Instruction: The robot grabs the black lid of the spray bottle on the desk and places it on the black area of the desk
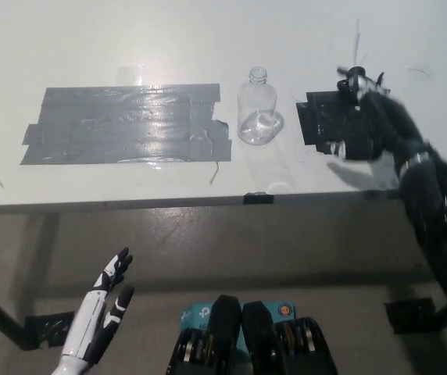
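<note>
Lid (354, 78): black spray cap, lies at the far edge of the black patch (334, 117), just beyond the right hand's fingertips; its thin dip tube runs away from the hand, toward the far side of the desk (130, 47).
Lid axis: roughly in line with the reach of the right arm, pointing away from the robot.
Right hand (372, 125): over the black patch, the lid at its far end; blurred, so whether the fingers touch the lid or are apart from it, cannot tell.
Right hand opening: not readable from the blur; no clear grasp is seen.
Nearer hand: right, by far.
Left hand (105, 295): rests low, below the desk edge, well apart from everything on top; fingers spread, holds nothing.
Bottle (258, 109): clear, upright, neck bare; stands to the left of the right hand, just beside the black patch, apart from the lid.
Grey tape (126, 125): further left again, past the bottle, not involved.
Judgement: the lid looks already on the black patch, so placing seems done or nearly so; what is left is for the hand to draw clear without dragging the tube.
</note>
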### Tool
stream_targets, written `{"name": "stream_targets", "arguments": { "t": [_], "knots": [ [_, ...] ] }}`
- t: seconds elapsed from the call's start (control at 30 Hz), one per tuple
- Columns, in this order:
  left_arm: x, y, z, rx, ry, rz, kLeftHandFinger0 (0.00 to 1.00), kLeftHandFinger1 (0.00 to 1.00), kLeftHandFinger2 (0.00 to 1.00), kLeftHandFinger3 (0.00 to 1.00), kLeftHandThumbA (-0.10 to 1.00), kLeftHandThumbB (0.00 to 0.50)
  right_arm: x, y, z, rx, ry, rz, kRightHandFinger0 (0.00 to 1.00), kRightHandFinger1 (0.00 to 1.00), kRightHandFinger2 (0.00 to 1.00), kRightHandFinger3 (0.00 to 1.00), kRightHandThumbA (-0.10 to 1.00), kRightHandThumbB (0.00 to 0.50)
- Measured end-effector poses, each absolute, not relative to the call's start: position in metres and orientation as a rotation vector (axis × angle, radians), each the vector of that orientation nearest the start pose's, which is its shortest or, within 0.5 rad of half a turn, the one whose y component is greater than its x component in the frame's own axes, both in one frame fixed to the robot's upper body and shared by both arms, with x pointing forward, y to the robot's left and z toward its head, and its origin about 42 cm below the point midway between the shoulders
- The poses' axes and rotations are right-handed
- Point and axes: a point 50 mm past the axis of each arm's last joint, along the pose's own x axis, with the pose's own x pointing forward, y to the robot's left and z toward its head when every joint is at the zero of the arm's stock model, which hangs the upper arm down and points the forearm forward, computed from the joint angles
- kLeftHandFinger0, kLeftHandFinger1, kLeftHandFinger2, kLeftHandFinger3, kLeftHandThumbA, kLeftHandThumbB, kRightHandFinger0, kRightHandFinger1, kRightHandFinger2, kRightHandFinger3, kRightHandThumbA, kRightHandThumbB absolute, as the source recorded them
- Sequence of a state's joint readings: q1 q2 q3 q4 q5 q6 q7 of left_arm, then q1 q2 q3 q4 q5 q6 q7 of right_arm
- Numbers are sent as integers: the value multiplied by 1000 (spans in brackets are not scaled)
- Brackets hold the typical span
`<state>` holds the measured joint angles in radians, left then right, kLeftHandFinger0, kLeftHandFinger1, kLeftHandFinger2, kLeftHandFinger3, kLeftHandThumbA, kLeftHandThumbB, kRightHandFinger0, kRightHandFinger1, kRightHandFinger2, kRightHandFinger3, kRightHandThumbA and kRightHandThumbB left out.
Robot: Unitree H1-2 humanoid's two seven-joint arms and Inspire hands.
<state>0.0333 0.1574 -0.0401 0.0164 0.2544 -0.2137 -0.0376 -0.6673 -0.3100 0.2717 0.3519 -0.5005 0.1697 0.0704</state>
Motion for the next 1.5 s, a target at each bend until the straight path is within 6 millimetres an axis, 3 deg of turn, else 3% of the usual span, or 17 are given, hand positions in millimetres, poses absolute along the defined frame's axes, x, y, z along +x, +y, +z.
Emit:
{"name": "stream_targets", "arguments": {
  "t": [0.13,0.33,0.5,0.6,0.7,0.8,0.87,1.0,1.3,1.5],
  "knots": [
    [275,246,100,409,-163,-121,1000,1000,1000,1000,1000,187,438,-220,205,-896,-145,190,1000,1000,1000,1000,864,299],
    [281,245,104,410,-174,-121,1000,1000,1000,1000,1000,166,378,-224,181,-822,-151,212,1000,1000,1000,1000,1000,306],
    [288,243,109,409,-190,-124,1000,1000,1000,1000,1000,165,332,-222,185,-730,-207,201,1000,1000,1000,1000,1000,265],
    [297,242,117,402,-214,-122,1000,1000,1000,1000,1000,166,313,-219,203,-637,-294,158,1000,1000,1000,1000,992,254],
    [309,241,128,395,-245,-117,1000,1000,1000,1000,1000,151,310,-216,210,-561,-354,121,1000,1000,1000,1000,916,235],
    [317,240,136,390,-271,-115,1000,1000,1000,1000,1000,152,317,-218,194,-525,-314,117,1000,1000,1000,1000,897,210],
    [318,241,137,385,-272,-113,1000,1000,1000,1000,1000,152,322,-220,178,-515,-265,121,1000,1000,1000,1000,915,234],
    [316,241,135,376,-262,-110,1000,1000,1000,1000,1000,150,326,-222,159,-508,-208,133,1000,1000,1000,1000,947,236],
    [303,245,122,368,-216,-107,1000,1000,1000,1000,1000,154,318,-222,141,-506,-169,154,1000,1000,1000,1000,951,239],
    [289,247,112,360,-178,-104,1000,1000,1000,1000,1000,125,309,-221,132,-503,-147,168,1000,1000,1000,1000,933,242]
  ]
}}
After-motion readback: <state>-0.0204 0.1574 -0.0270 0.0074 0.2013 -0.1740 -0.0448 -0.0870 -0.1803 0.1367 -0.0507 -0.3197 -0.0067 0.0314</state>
